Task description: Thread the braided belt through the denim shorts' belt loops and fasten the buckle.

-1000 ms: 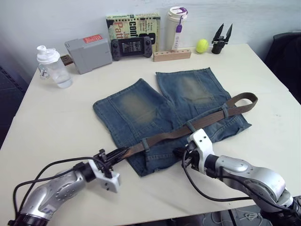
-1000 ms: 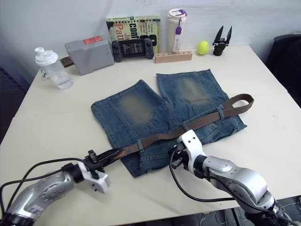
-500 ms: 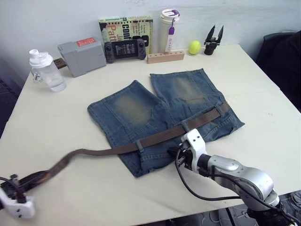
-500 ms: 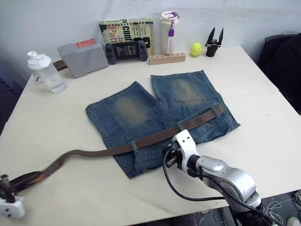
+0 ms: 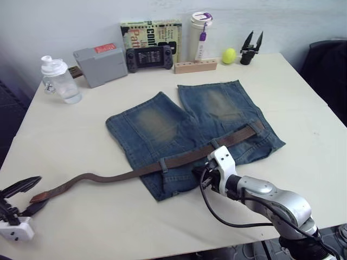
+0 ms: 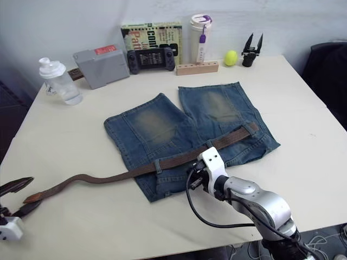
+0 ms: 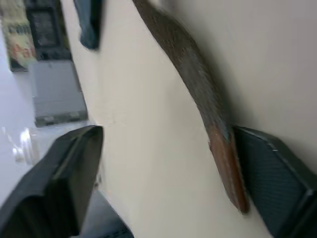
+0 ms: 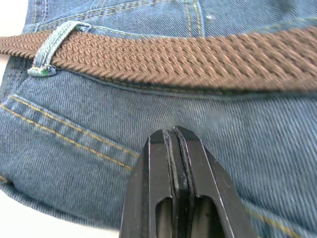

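Note:
The denim shorts (image 5: 184, 124) lie flat mid-table, waistband toward me. The braided belt (image 5: 190, 157) runs under belt loops (image 5: 164, 164) along the waistband, and its long tail trails left over the table. The belt's tip (image 5: 39, 196) lies between the spread fingers of my open left gripper (image 5: 26, 197). In the left wrist view that tip (image 7: 225, 168) rests against one finger (image 7: 272, 183). My right gripper (image 5: 203, 179) is shut and presses its tips on the denim just below the belt (image 8: 198, 59), near a loop (image 8: 54, 44). The buckle is hidden.
Along the back edge stand a shaker bottle (image 5: 59, 81), a grey box (image 5: 100, 62), a game handheld (image 5: 150, 56), a book (image 5: 152, 30), a tumbler (image 5: 200, 32), a wooden block (image 5: 196, 66), a yellow-green ball (image 5: 230, 55) and a black clamp tool (image 5: 252, 46). A dark chair (image 5: 331, 70) stands right.
My left gripper pulled the belt's tail far to the left through the loops, then opened and let the tip go. The belt's right end slid up to the shorts. The right gripper stayed put.

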`<state>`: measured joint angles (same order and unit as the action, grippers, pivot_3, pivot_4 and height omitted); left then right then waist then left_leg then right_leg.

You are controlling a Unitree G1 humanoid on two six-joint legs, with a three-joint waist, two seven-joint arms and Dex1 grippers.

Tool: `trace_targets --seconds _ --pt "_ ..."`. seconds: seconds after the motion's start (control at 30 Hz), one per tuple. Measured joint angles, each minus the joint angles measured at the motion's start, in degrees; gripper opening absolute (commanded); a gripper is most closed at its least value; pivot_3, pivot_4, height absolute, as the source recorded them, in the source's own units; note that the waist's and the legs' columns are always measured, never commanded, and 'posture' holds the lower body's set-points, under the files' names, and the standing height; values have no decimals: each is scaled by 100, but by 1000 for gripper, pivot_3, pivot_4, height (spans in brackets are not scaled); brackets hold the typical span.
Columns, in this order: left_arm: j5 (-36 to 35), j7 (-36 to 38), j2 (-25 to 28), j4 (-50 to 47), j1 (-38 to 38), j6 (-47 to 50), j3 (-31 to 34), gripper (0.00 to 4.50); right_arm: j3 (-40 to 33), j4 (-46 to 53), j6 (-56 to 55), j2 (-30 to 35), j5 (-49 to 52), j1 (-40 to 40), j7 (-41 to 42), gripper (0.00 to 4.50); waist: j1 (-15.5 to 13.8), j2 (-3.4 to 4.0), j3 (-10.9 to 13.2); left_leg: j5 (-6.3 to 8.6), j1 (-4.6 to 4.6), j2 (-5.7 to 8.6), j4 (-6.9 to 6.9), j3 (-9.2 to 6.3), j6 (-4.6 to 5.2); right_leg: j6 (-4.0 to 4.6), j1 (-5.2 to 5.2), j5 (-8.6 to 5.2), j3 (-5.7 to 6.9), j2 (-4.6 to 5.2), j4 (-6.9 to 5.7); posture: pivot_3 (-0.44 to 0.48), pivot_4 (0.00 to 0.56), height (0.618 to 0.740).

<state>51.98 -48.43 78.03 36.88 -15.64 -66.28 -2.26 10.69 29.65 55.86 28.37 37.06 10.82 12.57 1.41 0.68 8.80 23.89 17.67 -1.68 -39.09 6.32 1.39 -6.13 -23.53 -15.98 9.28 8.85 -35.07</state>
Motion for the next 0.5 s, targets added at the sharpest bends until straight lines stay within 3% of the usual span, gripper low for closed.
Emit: trace_targets --seconds 0.13,0.23,0.37,0.5 --pt "-1117 1172 -51 -2026 -475 50 165 4500 12 5 63 -97 0 5 99 1432 13 -69 2 2 29 -2 -7 -22 -5 6 -6 -1 14 43 5 0 150 731" --pt "-2277 2257 -107 -3281 -552 532 70 4500 -16 124 204 -172 78 -1 179 2742 20 -69 4 2 39 9 -10 -22 -3 4 -5 0 29 53 16 0 150 731" --pt "-4179 4292 -600 -4928 -203 1874 -1042 4500 -688 373 766 -53 782 -41 441 4421 -14 -26 31 1 61 25 -17 -46 5 -9 2 8 59 41 32 0 150 731" --pt "-4684 5486 -1322 -5260 440 2566 -1583 4500 -1519 451 1023 698 1416 -114 1041 4481 -165 48 77 -4 79 46 -22 -61 16 -22 -5 14 91 34 38 0 150 731"
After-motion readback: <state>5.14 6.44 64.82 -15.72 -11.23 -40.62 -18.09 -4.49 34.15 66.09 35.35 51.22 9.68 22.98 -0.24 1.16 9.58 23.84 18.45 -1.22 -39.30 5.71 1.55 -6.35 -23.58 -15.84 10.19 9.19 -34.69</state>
